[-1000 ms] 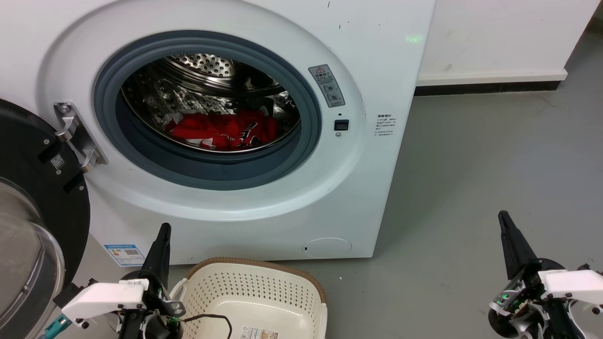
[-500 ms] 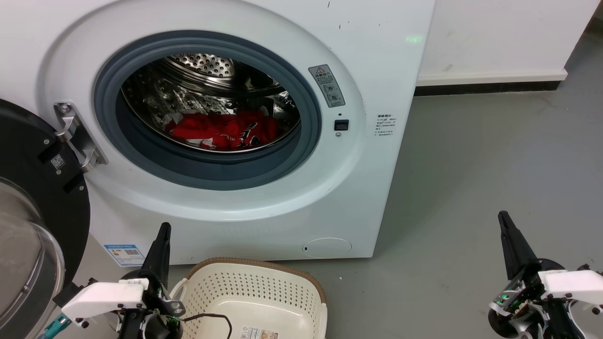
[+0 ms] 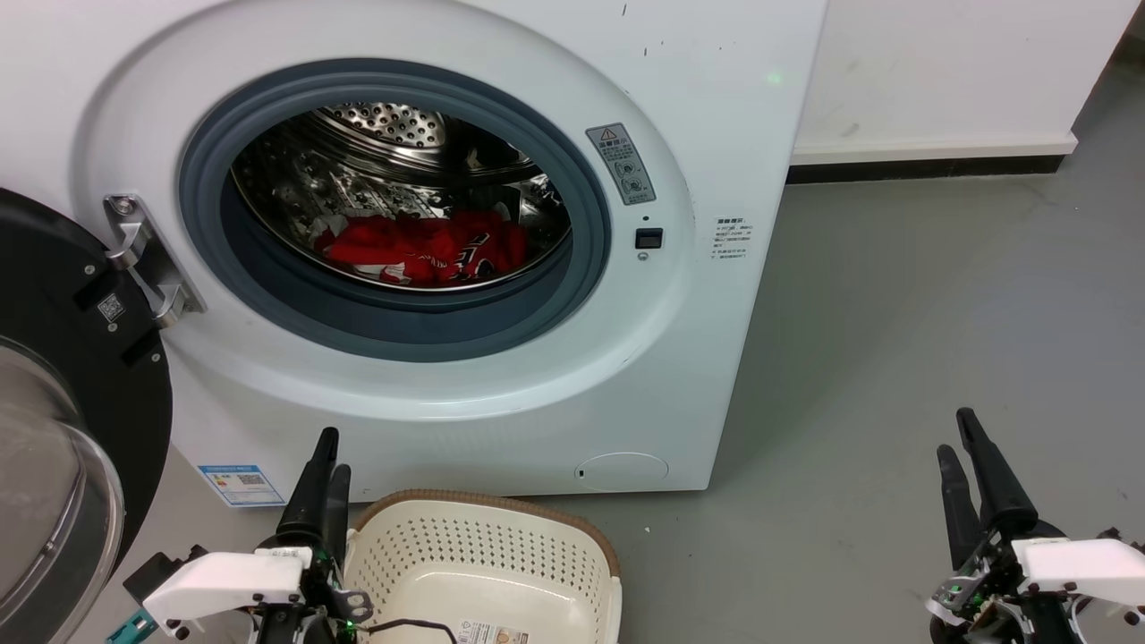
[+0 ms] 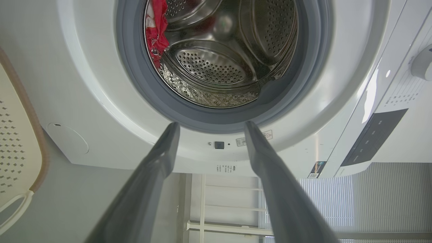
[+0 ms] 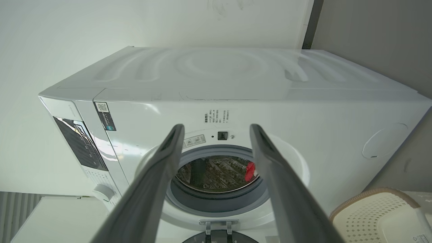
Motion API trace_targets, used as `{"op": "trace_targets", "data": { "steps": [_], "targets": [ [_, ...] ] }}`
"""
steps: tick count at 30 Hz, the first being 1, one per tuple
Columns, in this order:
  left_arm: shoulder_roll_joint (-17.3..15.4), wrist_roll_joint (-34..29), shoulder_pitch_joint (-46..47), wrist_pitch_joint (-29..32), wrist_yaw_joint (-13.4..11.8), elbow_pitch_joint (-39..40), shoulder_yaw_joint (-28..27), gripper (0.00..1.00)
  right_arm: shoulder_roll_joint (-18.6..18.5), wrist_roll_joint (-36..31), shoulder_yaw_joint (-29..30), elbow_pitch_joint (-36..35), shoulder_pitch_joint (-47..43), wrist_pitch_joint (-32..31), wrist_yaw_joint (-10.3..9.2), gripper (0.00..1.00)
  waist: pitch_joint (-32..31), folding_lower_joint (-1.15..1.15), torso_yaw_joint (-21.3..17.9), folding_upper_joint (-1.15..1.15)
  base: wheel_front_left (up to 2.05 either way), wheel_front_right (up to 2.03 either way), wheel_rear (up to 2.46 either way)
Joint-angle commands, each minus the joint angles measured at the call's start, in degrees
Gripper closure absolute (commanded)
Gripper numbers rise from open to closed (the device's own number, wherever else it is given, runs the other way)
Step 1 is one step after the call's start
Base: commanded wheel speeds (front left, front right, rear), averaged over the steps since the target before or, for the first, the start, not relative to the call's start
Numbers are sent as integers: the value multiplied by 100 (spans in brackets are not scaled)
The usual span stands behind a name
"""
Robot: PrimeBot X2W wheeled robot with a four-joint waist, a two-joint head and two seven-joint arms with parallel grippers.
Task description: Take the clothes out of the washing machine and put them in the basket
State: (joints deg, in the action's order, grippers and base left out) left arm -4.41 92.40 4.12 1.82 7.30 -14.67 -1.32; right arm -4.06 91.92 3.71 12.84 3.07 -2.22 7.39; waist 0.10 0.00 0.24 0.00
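At the lower left of the head view the left claw (image 3: 333, 452) is seen with its two dark fingers parted and nothing held between them, the tips pointed up toward the washing machine (image 3: 680, 358). In its wrist view the same gap is seen to be bare, aimed at the lower rim of the door opening. The right claw (image 3: 955, 434) is likewise held open and empty over the grey floor (image 3: 894, 313), well to the right of the machine.

Just beside the left claw, the laundry basket (image 3: 474, 546) is set on the floor, mouth upward, close against the foot of the machine; a paper label (image 3: 487, 633) is seen on its bottom, and nothing else is seen in the part that is in view.

Beyond it, the machine's opening is turned toward the robot, with the dark glass door (image 3: 54, 358) swung wide to the left on its hinge (image 3: 143, 259). Inside the grey rubber seal (image 3: 206, 241), the red jerseys (image 3: 420, 246) are found on the floor of the studded steel drum (image 3: 394, 125). The heap is crumpled and low, and its long axis is laid from left to right across the drum.
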Motion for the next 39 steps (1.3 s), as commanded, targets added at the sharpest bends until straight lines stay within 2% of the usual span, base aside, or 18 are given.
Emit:
{"op": "trace_targets", "data": {
  "steps": [1,12,22,39],
  "targets": [
    [-1,-141,206,-57,6,144,43,0,-32,-153,-16,-165,-5,68,2,0,-1,0,7,0,0,0,0],
    [21,-1216,250,-308,-4,406,111,0,-2,-1329,38,-440,-154,331,3,0,-2,0,62,0,0,0,0],
    [37,-2519,299,-513,-178,521,337,0,21,-2847,76,-659,-286,539,5,0,-10,0,118,0,0,0,0],
    [63,-4441,328,-796,-412,524,605,0,46,-4839,28,-1038,-537,633,7,0,-34,0,217,0,0,0,0]
  ]
}}
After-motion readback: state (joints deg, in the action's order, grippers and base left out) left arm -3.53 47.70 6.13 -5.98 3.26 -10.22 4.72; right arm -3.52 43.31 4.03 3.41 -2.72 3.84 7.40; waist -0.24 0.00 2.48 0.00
